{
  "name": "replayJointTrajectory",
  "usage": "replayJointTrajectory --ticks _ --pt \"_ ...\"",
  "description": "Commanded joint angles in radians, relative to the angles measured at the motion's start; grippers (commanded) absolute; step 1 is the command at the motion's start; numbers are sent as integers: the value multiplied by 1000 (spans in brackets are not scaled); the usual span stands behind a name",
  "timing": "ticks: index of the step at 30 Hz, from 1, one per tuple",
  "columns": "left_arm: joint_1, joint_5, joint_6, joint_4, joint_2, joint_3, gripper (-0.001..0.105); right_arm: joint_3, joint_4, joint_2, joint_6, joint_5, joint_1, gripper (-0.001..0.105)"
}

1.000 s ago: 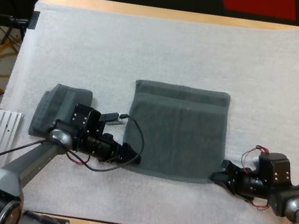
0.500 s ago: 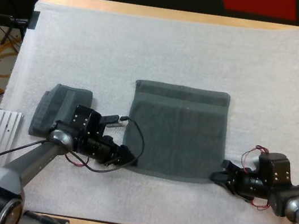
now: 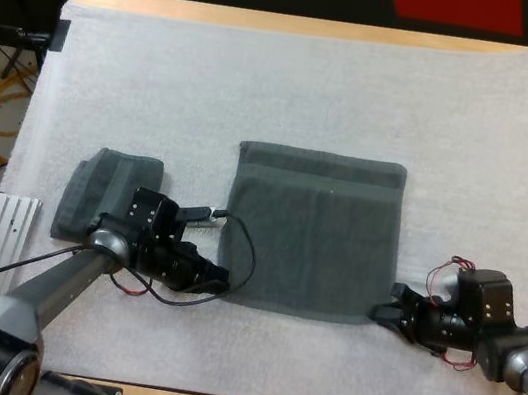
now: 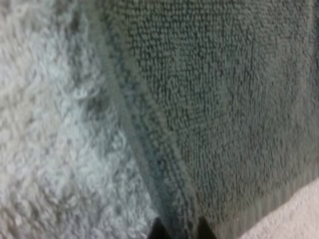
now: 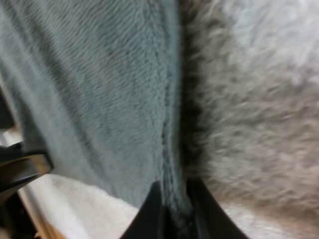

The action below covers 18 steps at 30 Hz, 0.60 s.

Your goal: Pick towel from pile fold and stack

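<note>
A dark grey-green towel [image 3: 311,232] lies spread flat in the middle of the white mat [image 3: 294,81]. My left gripper [image 3: 220,278] is at its near left corner, and its fingertips [image 4: 158,230] pinch the towel's hem [image 4: 149,154] from both sides. At the near right corner my right gripper [image 3: 385,313] is shut on the towel's edge [image 5: 169,149], with the hem between its black fingers [image 5: 149,209]. A folded towel [image 3: 102,193] of the same colour rests at the left of the mat, behind my left arm.
A white ribbed block [image 3: 7,220] sits off the mat's near left edge. Bare mat stretches behind the spread towel and between the arms at the front.
My left gripper slid a little to the left and closed on the towel's near left corner. The right gripper kept its grip and stayed put.
</note>
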Motion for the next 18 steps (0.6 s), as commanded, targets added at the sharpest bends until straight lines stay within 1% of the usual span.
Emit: replayJointTrajectory --ticks 1,3,5,8,10,13,15,18 --pt "-6 12 26 42 -10 3 0 1 3 -12 -15 -40 3 0" --pt "-15 12 60 98 -40 3 0 1 10 -39 -15 -41 14 0" --pt "-35 12 88 180 -84 3 0 1 32 -85 -12 -39 42 0" --pt "-69 -14 105 254 -143 3 0 1 71 -144 5 -19 92 0" --pt "-85 -31 103 265 -172 3 0 1 93 -182 19 14 122 0" --pt "-85 -33 75 226 -184 3 0 1 101 -214 84 68 145 0" --pt "-74 -29 39 164 -179 3 0 1 78 -215 130 97 144 0" --pt "-40 -11 -43 32 -179 3 0 1 8 -207 196 151 130 0"
